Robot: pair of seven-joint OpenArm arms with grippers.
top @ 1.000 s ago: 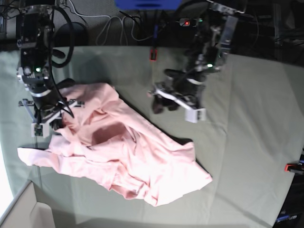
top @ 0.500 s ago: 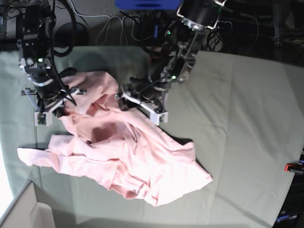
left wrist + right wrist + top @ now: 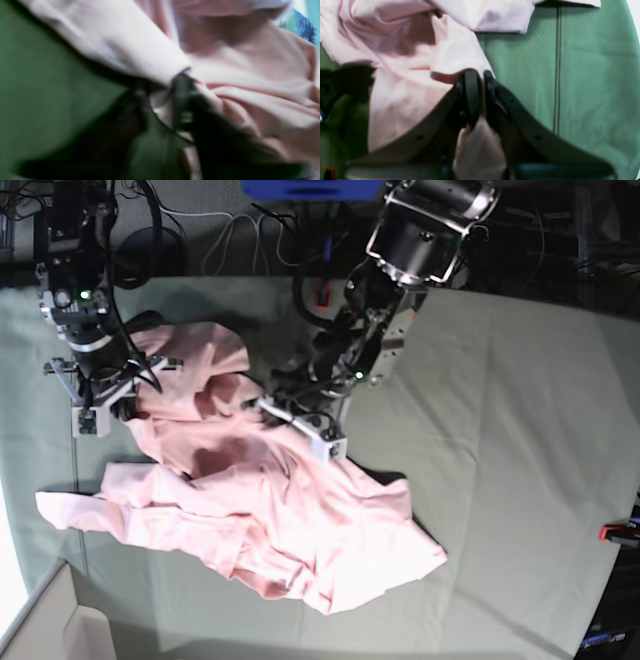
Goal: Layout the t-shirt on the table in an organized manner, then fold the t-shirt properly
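Since the earlier frame my left jaws (image 3: 300, 420) swung across the desk (image 3: 520, 430) onto the shirt (image 3: 300, 520) & are closing on a fold. Right jaws (image 3: 105, 405) grip its far edge. Shirt's crumpled desk-centre, long axis running diag. away from both jaws toward the near side. No containers I can make out.

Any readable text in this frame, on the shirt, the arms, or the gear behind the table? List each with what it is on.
None can be read.
t-shirt: only plain pink cloth shows in all three views; no lettering or print is visible.
Arms and the equipment behind the table: only small green and red lights, no legible labels.
Left wrist view: too blurred to read anything.
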